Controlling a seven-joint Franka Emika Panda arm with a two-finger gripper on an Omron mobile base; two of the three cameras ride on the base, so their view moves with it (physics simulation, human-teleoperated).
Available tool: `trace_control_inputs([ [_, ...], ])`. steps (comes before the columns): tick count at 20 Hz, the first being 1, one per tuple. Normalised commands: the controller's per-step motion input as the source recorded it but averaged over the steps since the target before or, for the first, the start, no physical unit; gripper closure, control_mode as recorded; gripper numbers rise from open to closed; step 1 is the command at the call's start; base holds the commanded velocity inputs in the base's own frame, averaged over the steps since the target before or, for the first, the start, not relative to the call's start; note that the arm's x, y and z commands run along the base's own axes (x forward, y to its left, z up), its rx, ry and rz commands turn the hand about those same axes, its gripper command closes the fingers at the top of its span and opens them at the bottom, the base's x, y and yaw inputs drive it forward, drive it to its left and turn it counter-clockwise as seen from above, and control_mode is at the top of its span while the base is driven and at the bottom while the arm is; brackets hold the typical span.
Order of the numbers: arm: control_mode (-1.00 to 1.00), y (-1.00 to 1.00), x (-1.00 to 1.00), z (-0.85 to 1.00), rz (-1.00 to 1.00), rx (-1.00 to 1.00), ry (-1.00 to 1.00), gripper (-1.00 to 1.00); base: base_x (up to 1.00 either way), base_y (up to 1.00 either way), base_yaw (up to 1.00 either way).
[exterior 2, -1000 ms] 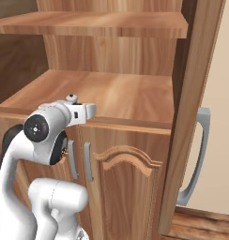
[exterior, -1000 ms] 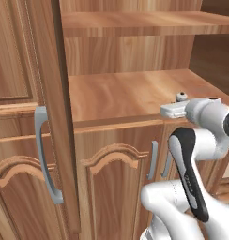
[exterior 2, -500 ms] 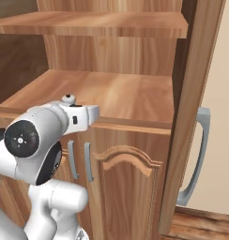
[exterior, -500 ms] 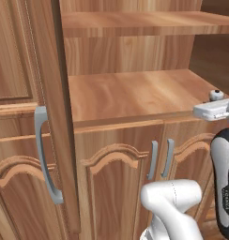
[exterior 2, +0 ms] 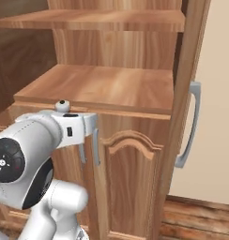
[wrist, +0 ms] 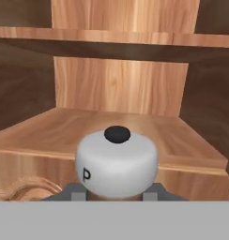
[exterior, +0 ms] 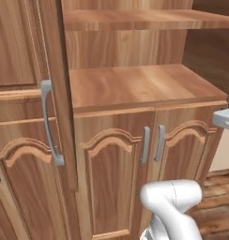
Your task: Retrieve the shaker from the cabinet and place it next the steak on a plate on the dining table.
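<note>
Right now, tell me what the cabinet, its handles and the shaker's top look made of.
Cabinet: warm-brown wood, satin finish, with visible plank grain. Handles: grey bars, probably brushed metal, though painted plastic is possible. Shaker top: smooth pale grey, likely plastic or ceramic, with a black knob and a printed "P".

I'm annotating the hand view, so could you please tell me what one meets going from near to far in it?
The shaker with its pale top marked P, seemingly between the pincer fingertips → the front edge of the cabinet shelf → the bare shelf board → the wood back panel, upper shelf above.
</note>
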Motion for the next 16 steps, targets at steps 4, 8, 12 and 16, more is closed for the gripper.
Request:
trace_control_inputs([
  [4, 1.00, 0.00, 0.00, 0.00, 0.00, 0.00, 0.00, 1.00, -0.68, 0.00, 0.31],
  [8, 1.00, 0.00, 0.00, 0.00, 0.00, 0.00, 0.00, 1.00, -0.54, 0.07, 0.53],
  [12, 1.00, 0.00, 0.00, 0.00, 0.00, 0.00, 0.00, 1.00, -0.51, 0.20, 0.68],
  [16, 1.00, 0.00, 0.00, 0.00, 0.00, 0.00, 0.00, 1.00, -0.36, 0.46, 0.82],
])
